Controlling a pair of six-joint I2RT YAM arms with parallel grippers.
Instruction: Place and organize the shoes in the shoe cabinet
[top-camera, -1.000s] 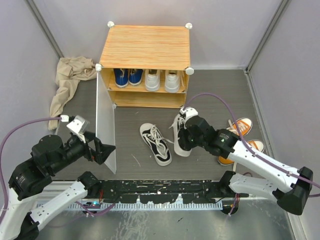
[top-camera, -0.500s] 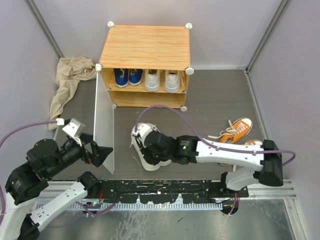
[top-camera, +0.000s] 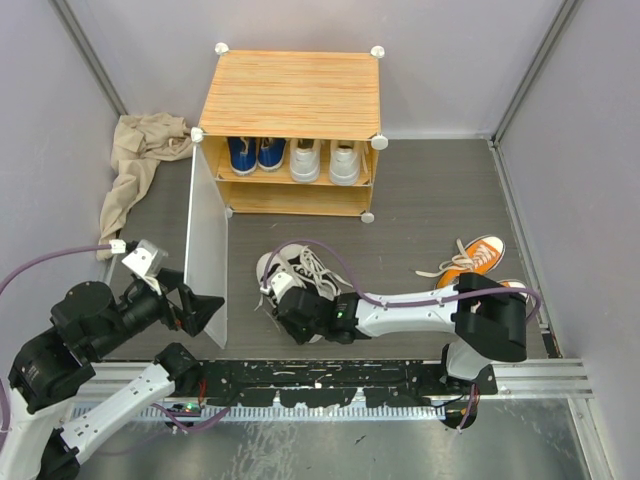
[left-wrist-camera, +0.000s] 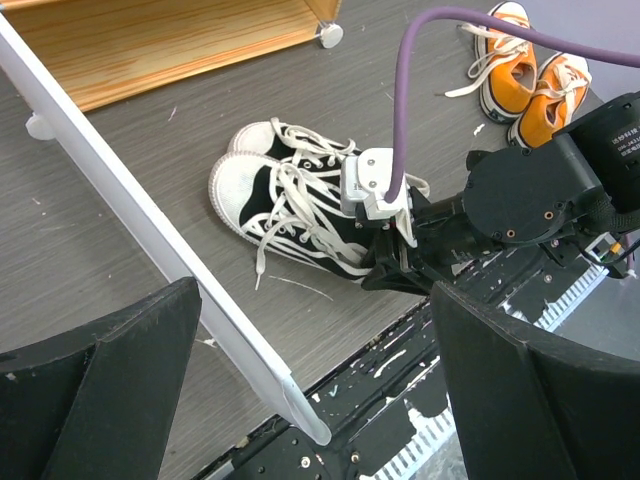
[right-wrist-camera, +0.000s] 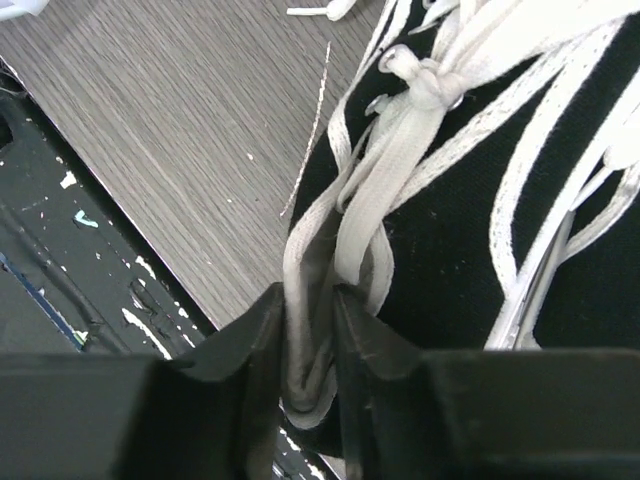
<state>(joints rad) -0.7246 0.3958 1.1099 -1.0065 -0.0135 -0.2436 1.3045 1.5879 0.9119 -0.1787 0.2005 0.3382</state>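
Grey wood-grain floor (top-camera: 430, 200): right gripper (right-wrist-camera: 308, 320) sits slightly open around white laces (right-wrist-camera: 400, 130) of black low-top sneakers (left-wrist-camera: 290, 195), likely to drag them in; left gripper (left-wrist-camera: 315, 300) gapes by the orange-topped cabinet's (top-camera: 290, 95) pale door (left-wrist-camera: 130, 210).

My working area: a dark grey wood-grain tabletop (top-camera: 430, 190) enclosed by plain pale lilac-grey walls (top-camera: 460, 60); a crumpled beige cloth (top-camera: 135, 160) lies against the left wall; a paint-chipped black rail (top-camera: 330, 378) borders the near edge.

The right gripper (right-wrist-camera: 310, 350) hides the heels of the black low-tops (left-wrist-camera: 285, 205); its wrist view cuts off their toes.
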